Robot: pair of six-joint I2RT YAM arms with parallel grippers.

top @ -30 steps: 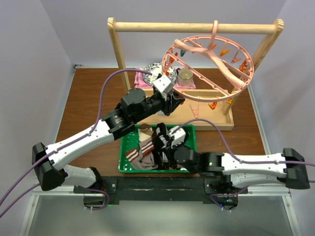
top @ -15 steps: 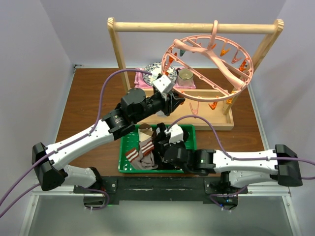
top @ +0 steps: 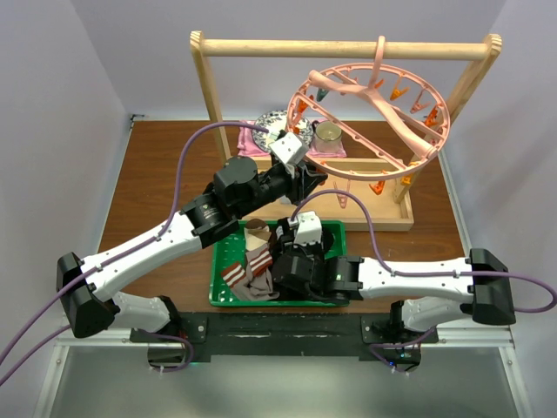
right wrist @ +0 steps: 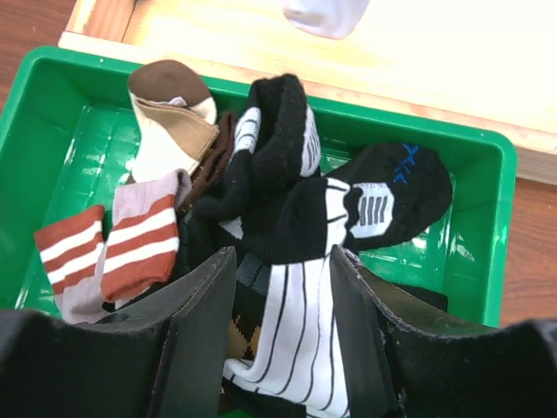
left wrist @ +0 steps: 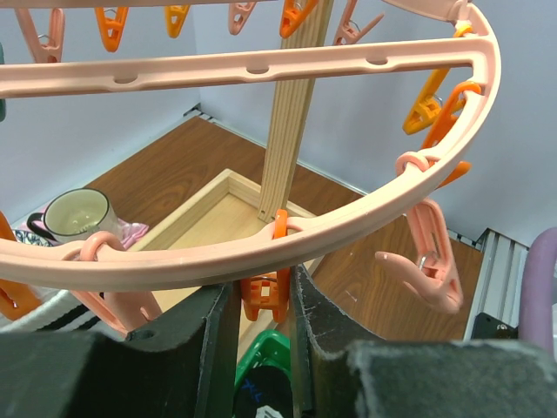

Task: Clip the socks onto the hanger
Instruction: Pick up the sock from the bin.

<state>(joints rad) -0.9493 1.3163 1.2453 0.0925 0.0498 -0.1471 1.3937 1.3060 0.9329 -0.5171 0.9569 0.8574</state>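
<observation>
Pinching an orange clip [left wrist: 266,294] on the near rim of the hanger [left wrist: 200,259], the left hand [left wrist: 264,305] was narrowed, both fingers against the clip's sides. The pink ring hung tilted by its hook from the wooden rack [top: 348,48] at the far side of the tabletop [top: 148,183]. The right hand [right wrist: 283,261] hovered with its fingers standing wide over the socks [right wrist: 278,174], which lay heaped in a green tray [right wrist: 52,113] near the arm bases. A white sock with thin black lines lay between those fingers.
</observation>
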